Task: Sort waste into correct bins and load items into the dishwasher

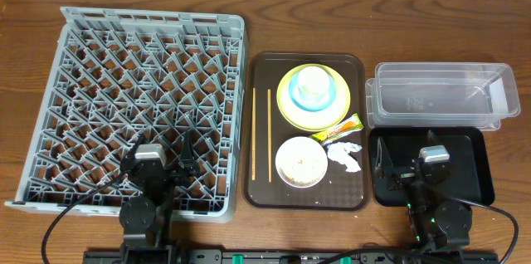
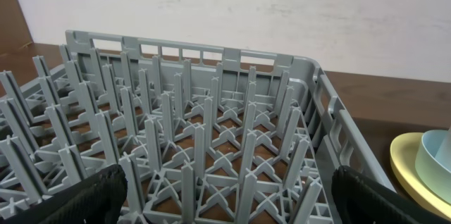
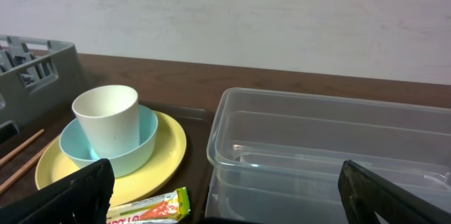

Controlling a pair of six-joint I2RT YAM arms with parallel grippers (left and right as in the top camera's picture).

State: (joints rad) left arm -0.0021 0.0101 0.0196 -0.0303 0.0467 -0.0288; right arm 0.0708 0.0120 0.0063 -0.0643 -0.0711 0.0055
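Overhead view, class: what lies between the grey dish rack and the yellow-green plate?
Two wooden chopsticks lie parallel on the left strip of the brown tray, between the dish rack and the plate, as the overhead view shows.

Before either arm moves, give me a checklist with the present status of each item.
1. The left gripper is open and empty: ok.
2. The right gripper is open and empty: ok.
3. The grey rack is free for loading: ok, nothing stands in it.
4. The clear tub is ready for waste: ok, nothing lies in it.
5. The black tray is bare: cannot tell, the right gripper hides part of it.
6. Dishes are separate and scraped: not ok. The cup stands in the blue bowl on the plate, and food scraps lie in the white bowl.
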